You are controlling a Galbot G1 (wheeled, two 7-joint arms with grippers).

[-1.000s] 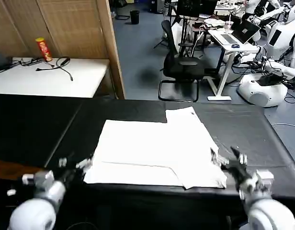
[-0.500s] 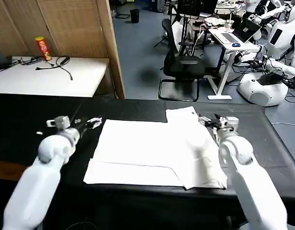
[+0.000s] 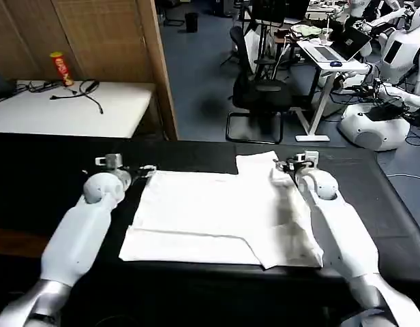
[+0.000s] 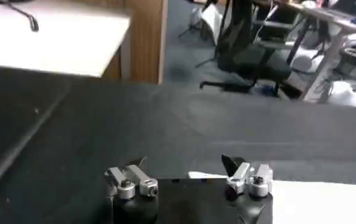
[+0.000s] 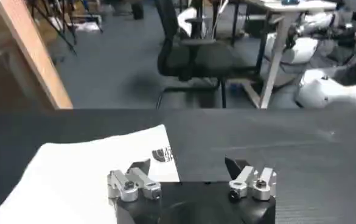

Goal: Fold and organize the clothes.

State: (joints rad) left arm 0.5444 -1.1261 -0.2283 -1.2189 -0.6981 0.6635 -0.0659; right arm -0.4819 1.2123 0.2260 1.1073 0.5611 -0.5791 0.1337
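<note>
The clothes are one white T-shirt (image 3: pixel 217 211), lying flat and partly folded on the black table (image 3: pixel 46 177). One sleeve sticks out at the far right. My left gripper (image 3: pixel 140 170) is open at the shirt's far left corner. In the left wrist view that gripper (image 4: pixel 184 169) stands low over the table, with the white shirt edge (image 4: pixel 205 176) just inside its span. My right gripper (image 3: pixel 283 165) is open at the far right sleeve. Seen from the right wrist, this gripper (image 5: pixel 187 167) has one finger (image 5: pixel 135 178) over the shirt (image 5: pixel 86 167), by a small dark printed mark (image 5: pixel 161 154).
Behind the black table at the left stands a white table (image 3: pixel 73 109) with a red can (image 3: pixel 61 68) and cables, beside a wooden partition (image 3: pixel 155 68). An office chair (image 3: pixel 261 92), desks and other robots (image 3: pixel 373 122) stand beyond the far edge.
Both arms have swung from the table's near edge out to the shirt's far edge, left to the far left corner, right to the far right sleeve. The shirt lies as before.
</note>
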